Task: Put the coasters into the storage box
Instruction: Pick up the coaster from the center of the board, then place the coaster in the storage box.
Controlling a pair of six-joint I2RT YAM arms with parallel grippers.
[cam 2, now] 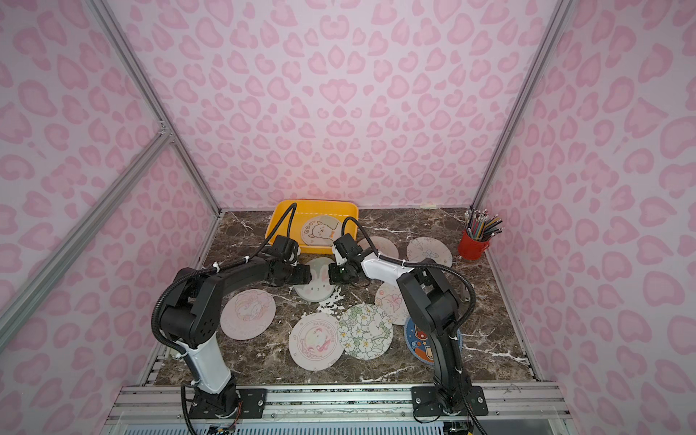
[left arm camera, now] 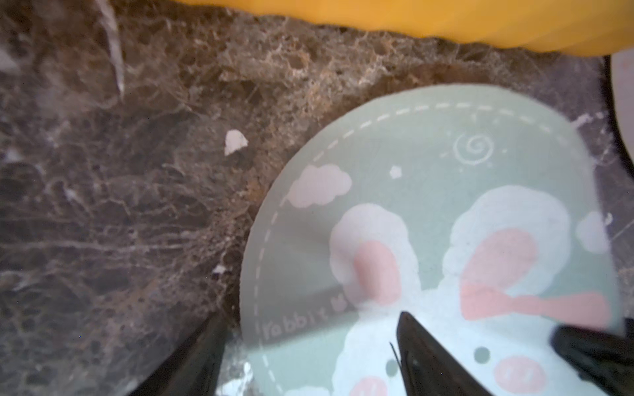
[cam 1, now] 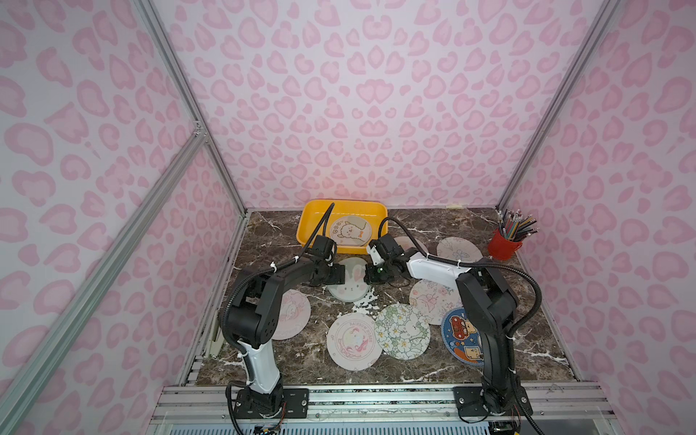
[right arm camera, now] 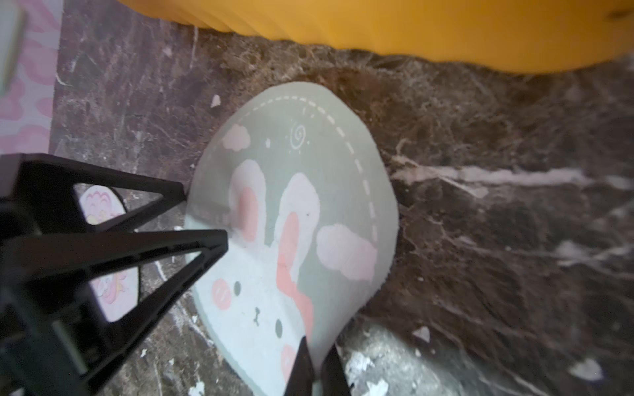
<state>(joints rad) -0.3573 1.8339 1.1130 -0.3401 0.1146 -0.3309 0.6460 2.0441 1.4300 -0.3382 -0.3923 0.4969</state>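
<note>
The right gripper (right arm camera: 317,370) is clamped shut on the edge of the rabbit coaster (right arm camera: 291,212), the opposite edge being straddled by the wide-open left gripper (right arm camera: 204,216). That coaster's found just beside the yellow box (cam 1: 312,214), where a dog coaster (cam 1: 348,230) is already laid.

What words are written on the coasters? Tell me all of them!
"rabbit": on the bunny coaster.
"RAINBOW HORSE": on the pink unicorn coaster.
Letters on the white animal coaster in the storage box: too blurred to read.
</note>
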